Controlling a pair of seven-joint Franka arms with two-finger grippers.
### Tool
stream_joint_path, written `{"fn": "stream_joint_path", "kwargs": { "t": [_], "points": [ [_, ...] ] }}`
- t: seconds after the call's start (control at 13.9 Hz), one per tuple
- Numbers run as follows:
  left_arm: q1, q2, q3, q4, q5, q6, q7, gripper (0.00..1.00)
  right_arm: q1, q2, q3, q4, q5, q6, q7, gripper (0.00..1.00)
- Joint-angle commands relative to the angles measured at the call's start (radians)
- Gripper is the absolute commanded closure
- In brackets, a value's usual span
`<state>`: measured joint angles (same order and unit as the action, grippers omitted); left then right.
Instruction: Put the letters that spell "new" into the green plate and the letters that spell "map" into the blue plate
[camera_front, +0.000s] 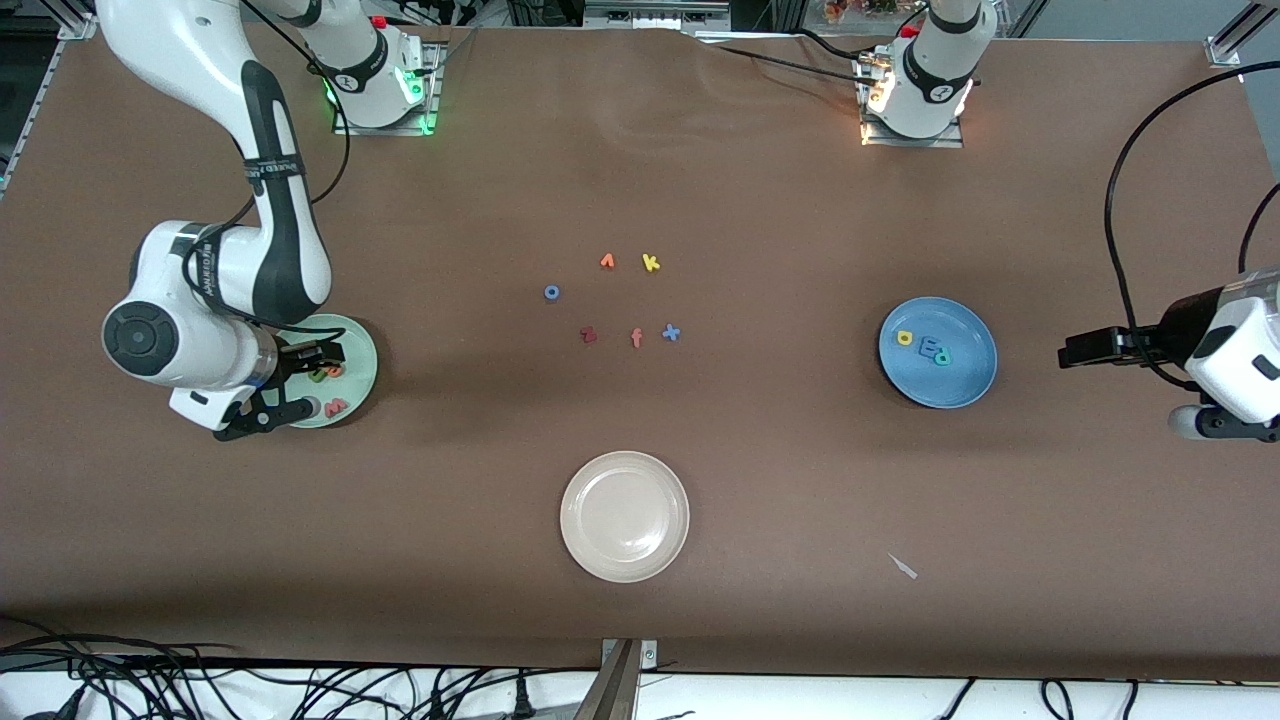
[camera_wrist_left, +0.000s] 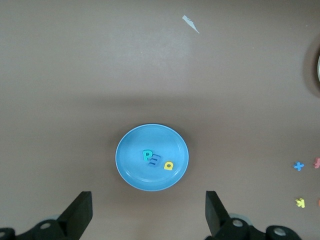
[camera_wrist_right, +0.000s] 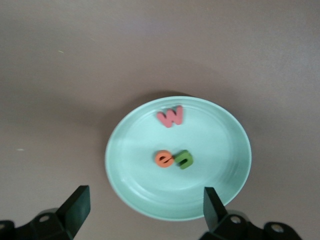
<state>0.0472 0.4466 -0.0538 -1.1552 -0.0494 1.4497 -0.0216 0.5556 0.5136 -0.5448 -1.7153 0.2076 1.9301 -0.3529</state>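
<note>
Cream-white plate (camera_front: 624, 516) unused. Right gripper (camera_front: 300, 380) spread over green plate (camera_front: 362, 372); withdrawing low could scatter "w" (camera_front: 336, 406). Left gripper (camera_wrist_left: 149, 210) spread.

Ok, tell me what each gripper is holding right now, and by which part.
Nothing is held. The right gripper stands open over the green plate; the left gripper, also open, waits above the table by the blue plate.

A robotics lab is shown: two white arms are bolted by lit bases (camera_front: 385, 95) to a brown-covered table (camera_front: 760, 480), with aluminium framing and loose cables (camera_front: 200, 690) seen along its edges.
</note>
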Motion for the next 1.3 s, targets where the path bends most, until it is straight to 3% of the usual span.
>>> {"fn": "stream_joint_path", "kwargs": {
  "t": [0.0,0.14,0.22,0.5,0.58,0.79,0.87,1.08,1.23],
  "points": [
    [-0.003,-0.126,0.015,-0.216,-0.007,0.119,0.075,0.03,0.016,-0.007,-0.001,0.11,0.021,-0.179,0.089,0.0],
    [-0.001,-0.169,-0.015,-0.302,0.087,0.181,0.097,0.01,0.023,-0.007,-0.001,0.21,0.015,-0.339,0.135,0.0],
    [0.003,-0.167,-0.02,-0.299,0.08,0.187,0.097,0.0,0.027,-0.01,-0.001,0.241,0.01,-0.391,0.15,0.0],
    [0.011,-0.167,-0.018,-0.297,0.019,0.182,0.097,0.0,0.061,-0.033,0.003,0.261,0.0,-0.412,0.185,0.0],
    [0.014,-0.164,-0.018,-0.297,0.019,0.179,0.097,0.0,0.041,-0.062,0.046,0.253,-0.014,-0.41,0.221,0.0],
    [0.011,-0.154,-0.021,-0.299,0.019,0.179,0.098,0.0,-0.2,-0.173,0.393,0.22,-0.208,-0.39,0.285,0.0],
    [0.013,-0.154,-0.021,-0.299,0.019,0.179,0.098,0.0,-0.26,-0.222,0.483,0.186,-0.27,-0.367,0.301,0.0],
    [0.011,-0.15,-0.021,-0.301,0.019,0.179,0.098,0.0,-0.383,-0.375,0.601,0.085,-0.303,-0.263,0.293,0.0],
    [0.011,-0.15,-0.021,-0.304,0.019,0.179,0.097,0.0,-0.442,-0.464,0.657,0.06,-0.345,-0.27,0.288,0.0]
  ]
}}
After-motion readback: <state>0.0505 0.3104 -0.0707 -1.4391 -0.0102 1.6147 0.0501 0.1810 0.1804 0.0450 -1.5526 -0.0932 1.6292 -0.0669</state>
